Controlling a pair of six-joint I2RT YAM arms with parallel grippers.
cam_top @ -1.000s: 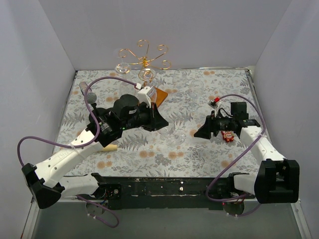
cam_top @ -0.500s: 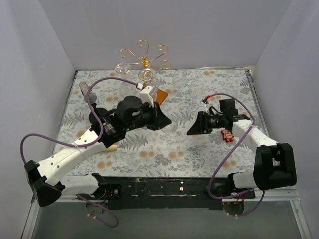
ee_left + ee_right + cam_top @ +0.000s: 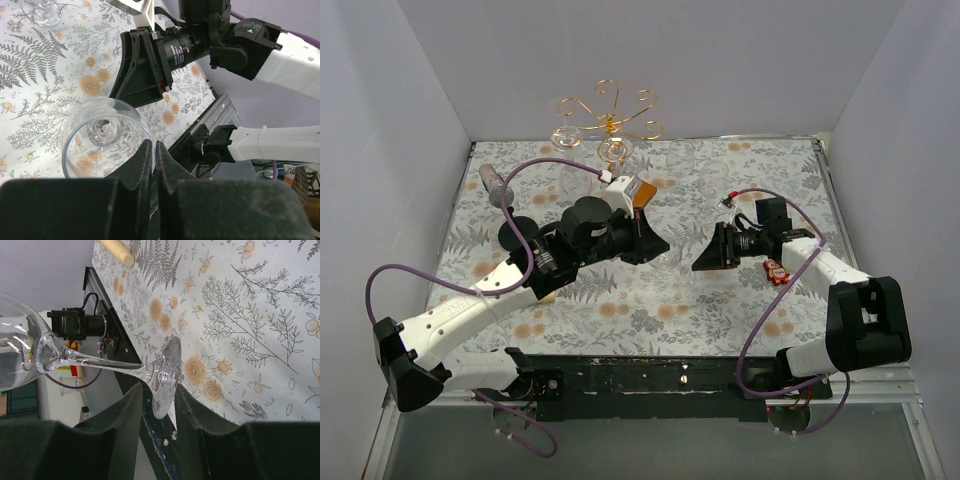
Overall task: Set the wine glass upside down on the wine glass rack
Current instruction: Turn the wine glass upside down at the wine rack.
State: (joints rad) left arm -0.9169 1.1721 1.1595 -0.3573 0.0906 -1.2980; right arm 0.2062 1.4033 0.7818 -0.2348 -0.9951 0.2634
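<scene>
A clear wine glass (image 3: 675,262) is held on its side above the table, between my two grippers. My left gripper (image 3: 658,250) is shut on its rim; in the left wrist view the jaws (image 3: 154,150) pinch the bowl's wall (image 3: 107,132). My right gripper (image 3: 700,262) is open. In the right wrist view its fingers (image 3: 157,397) stand on either side of the glass foot (image 3: 167,370), with gaps on both sides. The copper-gold wire rack (image 3: 608,122) stands at the back on its orange-brown wooden base (image 3: 643,190), with two glasses hanging from it.
A microphone (image 3: 492,185) on a black round-footed stand (image 3: 515,232) is at the left. A wooden stick (image 3: 542,295) lies by the left arm and shows in the right wrist view (image 3: 117,250). A small red object (image 3: 778,272) lies by the right arm. White walls enclose the table.
My right gripper has moved left until its open fingers flank the glass foot. My left gripper has shifted a little to the right with the glass.
</scene>
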